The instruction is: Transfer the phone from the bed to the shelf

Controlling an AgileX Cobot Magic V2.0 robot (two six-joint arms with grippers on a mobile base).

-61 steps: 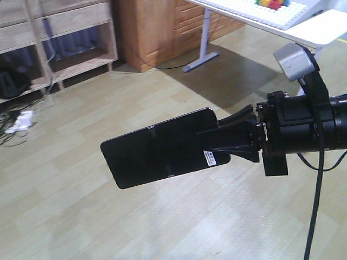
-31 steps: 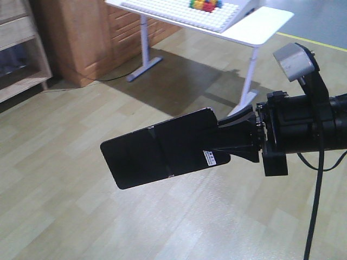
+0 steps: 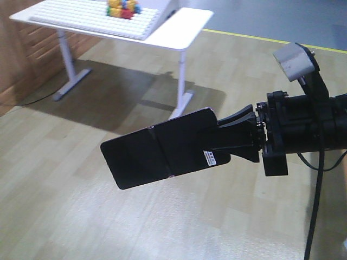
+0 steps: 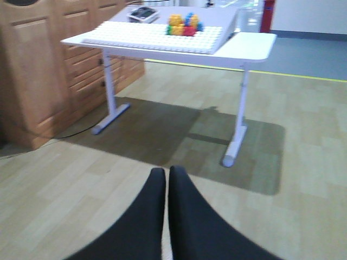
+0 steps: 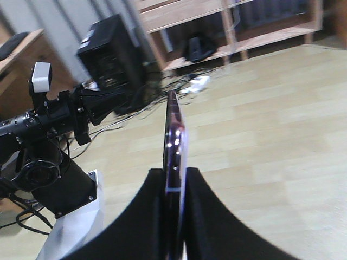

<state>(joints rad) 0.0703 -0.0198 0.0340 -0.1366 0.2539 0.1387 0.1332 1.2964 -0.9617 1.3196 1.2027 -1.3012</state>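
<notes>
The phone, a wide glossy black slab with a centre crease and a white barcode sticker, hangs flat above the floor, and my right gripper is shut on its right end. In the right wrist view the phone shows edge-on with a pinkish rim, pinched between the right gripper jaws. My left gripper is shut with nothing in it, over bare floor. The shelf, a pale wooden unit with open compartments, stands far behind the phone in the right wrist view. The bed is out of view.
A white table with a studded white board and coloured blocks stands ahead on the left. A brown wooden cabinet stands beside it. By the shelf lie a black box and cables. Pale wood flooring lies all around.
The background has slid left in the front view: the shelf has left the frame, the cabinet shows only at the left edge and the white table has moved from top right to top left. The phone stays gripped the same way.
</notes>
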